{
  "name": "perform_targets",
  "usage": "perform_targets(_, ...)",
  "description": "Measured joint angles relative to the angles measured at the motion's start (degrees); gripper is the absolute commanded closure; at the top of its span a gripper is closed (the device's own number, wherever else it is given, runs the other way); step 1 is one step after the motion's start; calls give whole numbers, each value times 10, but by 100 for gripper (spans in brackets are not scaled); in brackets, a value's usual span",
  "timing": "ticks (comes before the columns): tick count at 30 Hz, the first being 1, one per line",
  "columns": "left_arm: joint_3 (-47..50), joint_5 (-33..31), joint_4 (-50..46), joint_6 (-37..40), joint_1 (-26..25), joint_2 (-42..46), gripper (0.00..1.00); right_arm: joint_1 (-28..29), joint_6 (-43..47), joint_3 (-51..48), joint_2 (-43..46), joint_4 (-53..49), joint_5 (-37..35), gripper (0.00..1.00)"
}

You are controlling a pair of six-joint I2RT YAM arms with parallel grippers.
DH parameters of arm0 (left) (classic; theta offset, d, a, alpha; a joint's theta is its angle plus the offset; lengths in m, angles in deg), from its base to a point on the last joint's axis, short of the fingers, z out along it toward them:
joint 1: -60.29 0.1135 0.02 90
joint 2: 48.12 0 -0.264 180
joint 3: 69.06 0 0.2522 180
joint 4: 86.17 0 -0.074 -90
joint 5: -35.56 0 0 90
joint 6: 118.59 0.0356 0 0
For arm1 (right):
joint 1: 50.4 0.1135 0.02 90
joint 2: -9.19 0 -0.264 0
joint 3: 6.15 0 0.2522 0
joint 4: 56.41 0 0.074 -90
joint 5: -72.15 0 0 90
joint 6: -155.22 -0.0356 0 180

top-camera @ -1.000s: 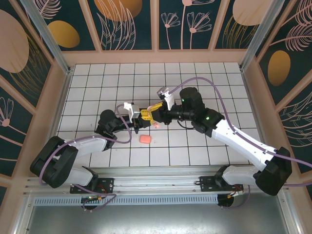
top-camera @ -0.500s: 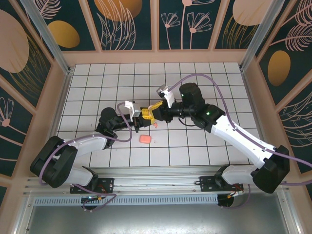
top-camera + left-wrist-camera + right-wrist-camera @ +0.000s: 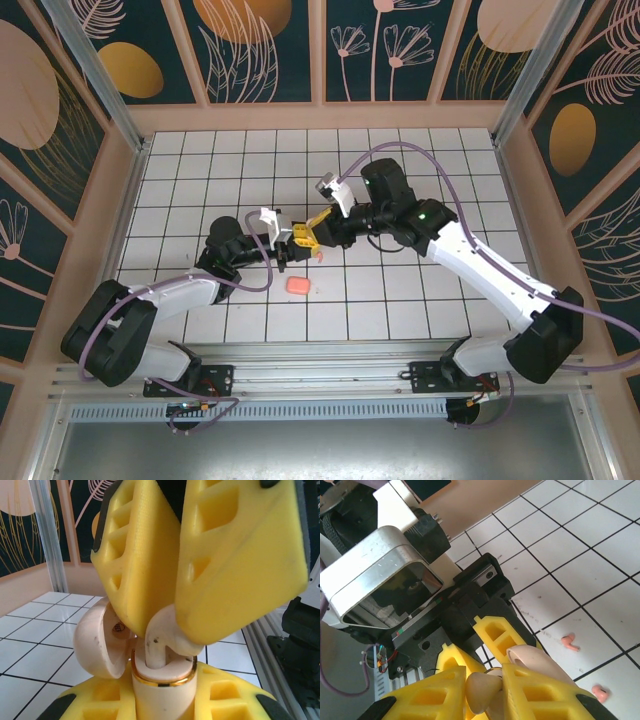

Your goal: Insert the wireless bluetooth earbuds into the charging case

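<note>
Both arms meet over the middle of the white-tiled bench (image 3: 420,300), pincers tip to tip.

Left pincer (image 3: 288,238): closed tight on the lower half of a beige charging case (image 3: 162,697). The case is held upright off the bench. Its lid (image 3: 100,642) is swung open to one side, and a gold-coloured rim (image 3: 162,680) rings the mouth.

Right pincer (image 3: 482,690): nearly closed, the yellow fingers pinching one whitish-beige earbud (image 3: 160,642). From the left wrist this pincer comes down from above onto the case.

The earbud is directly over the case mouth. Its stem points down and its lower end is inside the gold rim. The rounded head is still above the rim, between the right fingers. How deep it sits, cannot tell.

On the tiles, from the right wrist: one pink earbud (image 3: 570,642) and a second pink earbud (image 3: 601,694), lying loose near each other, each apart from the pincers.

From the top: a closed salmon case (image 3: 298,285) flat on the bench, just nearer the arm bases than the two pincers, touching neither.
</note>
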Motion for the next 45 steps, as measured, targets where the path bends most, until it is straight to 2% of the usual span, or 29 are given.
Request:
perform_targets(11, -6, 0, -29, 24, 0, 9, 96, -6, 35, 22, -7, -47, -1, 73)
perform_targets(33, -8, 0, -31, 34, -2, 22, 96, -15, 0, 6, 30, -13, -18, 54)
perform_targets(45, -9, -1, -29, 36, -7, 24, 96, -16, -43, -30, 86, 31, -18, 55)
